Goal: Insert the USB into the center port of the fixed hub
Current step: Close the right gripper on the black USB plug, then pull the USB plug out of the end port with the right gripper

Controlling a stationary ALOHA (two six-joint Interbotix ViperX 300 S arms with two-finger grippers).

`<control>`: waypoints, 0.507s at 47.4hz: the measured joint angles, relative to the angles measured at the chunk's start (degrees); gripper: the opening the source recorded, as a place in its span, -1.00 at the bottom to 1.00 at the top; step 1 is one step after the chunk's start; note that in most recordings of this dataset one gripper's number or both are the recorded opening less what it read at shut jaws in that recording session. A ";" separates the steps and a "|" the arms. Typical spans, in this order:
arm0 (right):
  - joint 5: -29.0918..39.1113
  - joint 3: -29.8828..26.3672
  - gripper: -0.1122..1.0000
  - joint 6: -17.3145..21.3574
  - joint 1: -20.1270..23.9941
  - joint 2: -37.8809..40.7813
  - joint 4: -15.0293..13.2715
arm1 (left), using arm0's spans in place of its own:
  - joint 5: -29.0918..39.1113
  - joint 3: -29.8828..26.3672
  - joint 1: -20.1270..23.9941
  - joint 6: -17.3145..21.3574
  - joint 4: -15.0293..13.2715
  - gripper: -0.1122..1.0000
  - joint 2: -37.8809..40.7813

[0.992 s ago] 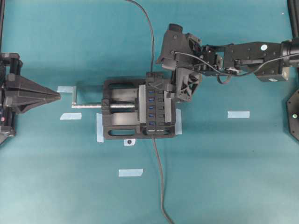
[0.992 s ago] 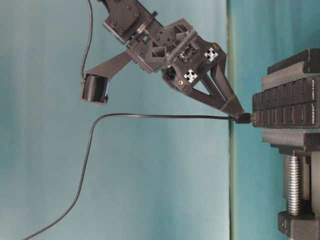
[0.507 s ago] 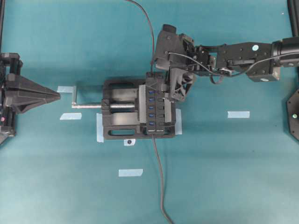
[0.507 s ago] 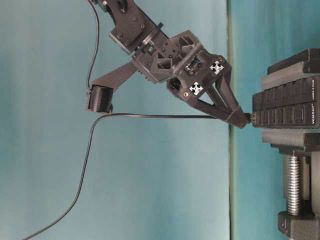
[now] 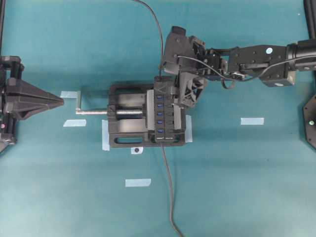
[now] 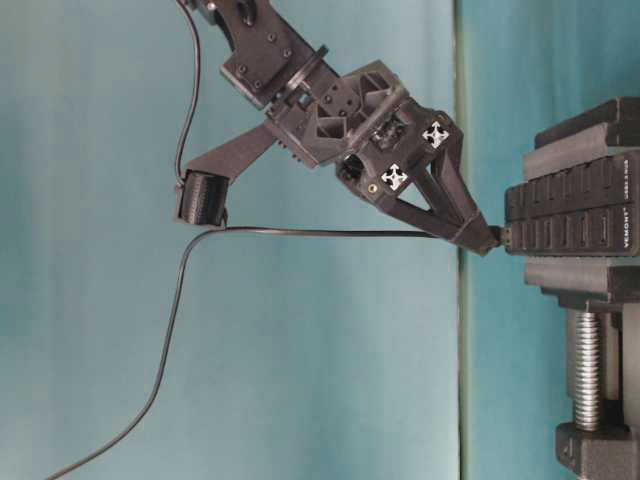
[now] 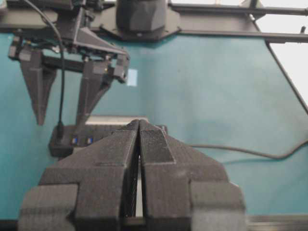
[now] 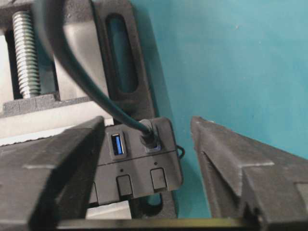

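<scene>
- Upper middle of the overhead view: my right claw (image 8: 147, 126) hangs over the top end of the fixed hub (image 5: 170, 118), which the vise (image 5: 123, 134) clamps so it cannot shift under a push.
- Its jaws stand wide, one on each side of the USB (image 8: 150, 139), touching nothing, so I hold nothing.
- That plug sits in the hub's end slot, cable arching away, not in the center port (image 5: 160, 113) further down the row.
- I judge the straddle is there to pinch the plug and pull it straight out.
- At the left edge my left claw (image 5: 61, 101) rests pressed shut, well clear of the vise.
</scene>
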 measured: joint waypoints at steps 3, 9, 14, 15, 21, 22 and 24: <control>0.09 0.00 0.22 0.00 0.18 0.00 0.00 | -0.09 0.00 0.00 0.00 0.00 -0.79 0.00; 0.26 0.00 -0.10 0.00 0.26 0.00 0.00 | 0.00 0.00 0.00 0.00 0.00 -0.79 0.00; 0.35 0.00 -0.37 0.00 0.26 0.00 0.09 | 0.00 0.00 -0.09 0.00 0.00 -0.79 0.00; 0.35 0.00 -0.42 0.00 0.26 0.09 0.09 | 0.00 0.00 0.00 0.00 0.00 -0.79 0.00; 0.26 0.00 -0.61 0.00 0.26 0.00 0.00 | 0.00 0.00 0.00 0.00 0.00 -0.79 0.00; 0.35 0.00 -0.62 0.00 0.35 0.09 0.00 | -0.09 0.00 0.00 0.00 0.00 -0.79 0.00; 0.35 0.00 -0.63 0.09 0.35 0.00 0.00 | -0.09 0.00 0.00 0.00 0.00 -0.79 0.00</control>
